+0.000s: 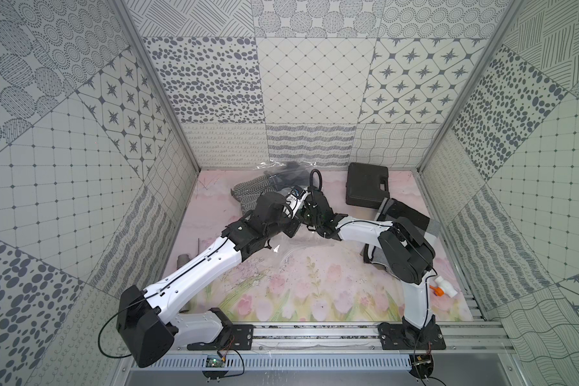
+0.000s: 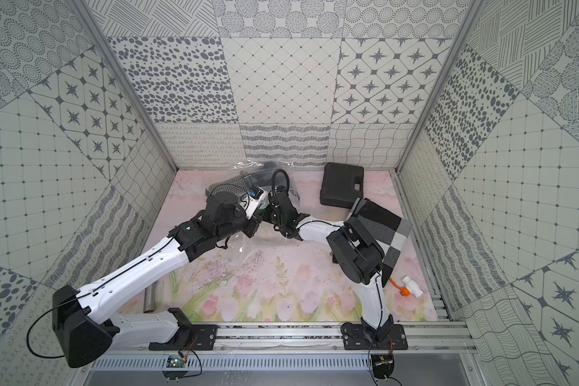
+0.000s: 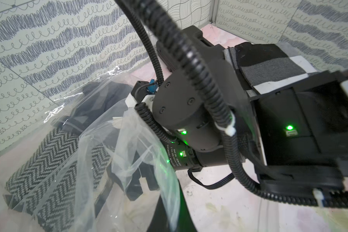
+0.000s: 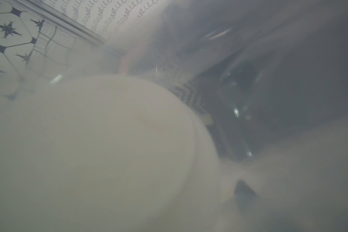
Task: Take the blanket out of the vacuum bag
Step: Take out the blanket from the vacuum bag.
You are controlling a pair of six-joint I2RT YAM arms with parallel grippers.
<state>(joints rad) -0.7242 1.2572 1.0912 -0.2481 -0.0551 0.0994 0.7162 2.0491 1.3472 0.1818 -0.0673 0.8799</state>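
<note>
Bag (image 1: 271,167): upper centre in both top views, against back wall, mouth likely toward arms.
Blanket (image 1: 248,195): inside bag, long axis slanting up-right.
Case (image 1: 366,183), checked cloth (image 2: 381,227): right of bag, not in way.
Right gripper: nearer, inside film, jaws wide, hold cannot tell.
Left gripper (image 2: 253,229): clamped tight, likely on film.
</note>
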